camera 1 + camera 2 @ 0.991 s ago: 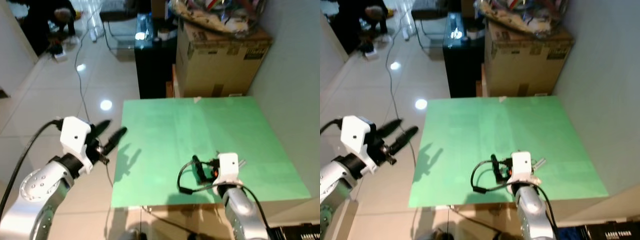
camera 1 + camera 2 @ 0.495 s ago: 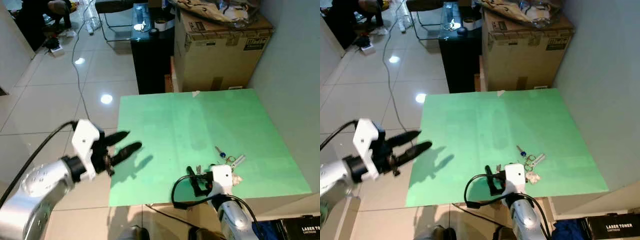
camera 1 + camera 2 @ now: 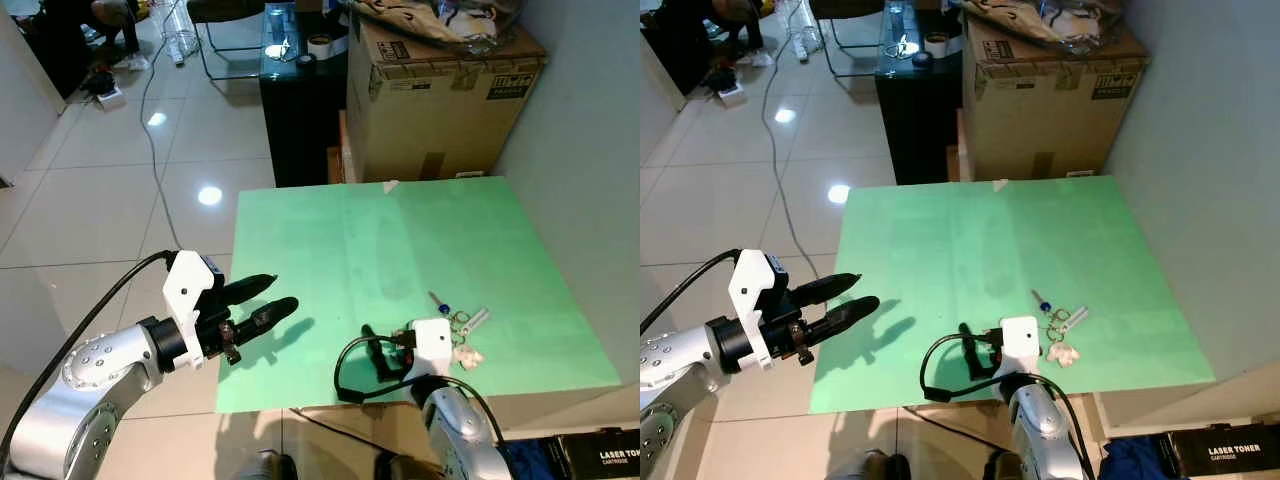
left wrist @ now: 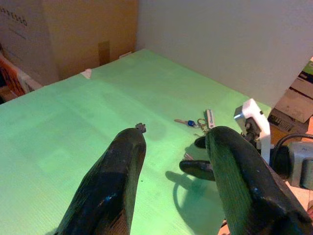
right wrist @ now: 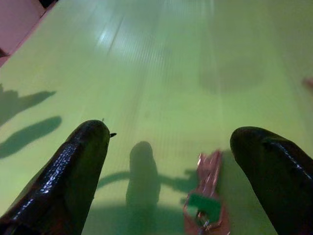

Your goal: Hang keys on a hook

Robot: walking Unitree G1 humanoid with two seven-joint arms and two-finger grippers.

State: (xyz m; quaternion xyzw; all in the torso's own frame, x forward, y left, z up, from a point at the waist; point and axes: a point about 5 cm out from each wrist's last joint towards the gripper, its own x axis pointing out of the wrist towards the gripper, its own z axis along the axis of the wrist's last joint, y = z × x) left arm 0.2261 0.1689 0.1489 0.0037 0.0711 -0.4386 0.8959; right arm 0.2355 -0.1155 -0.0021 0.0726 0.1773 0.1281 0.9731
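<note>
Keys on green tabletop (image 3: pixel 380 250); cardboard box (image 3: pixel 440 95) behind

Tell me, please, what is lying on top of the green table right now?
On the green table lies a bunch of keys with a blue tag, near its front right corner. The open right gripper hovers beside them and hides the surface beneath it.

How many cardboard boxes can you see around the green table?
1. The cardboard box stands on the floor just beyond the far edge of the green table, beside the black cabinet. Others may be hidden.
</note>
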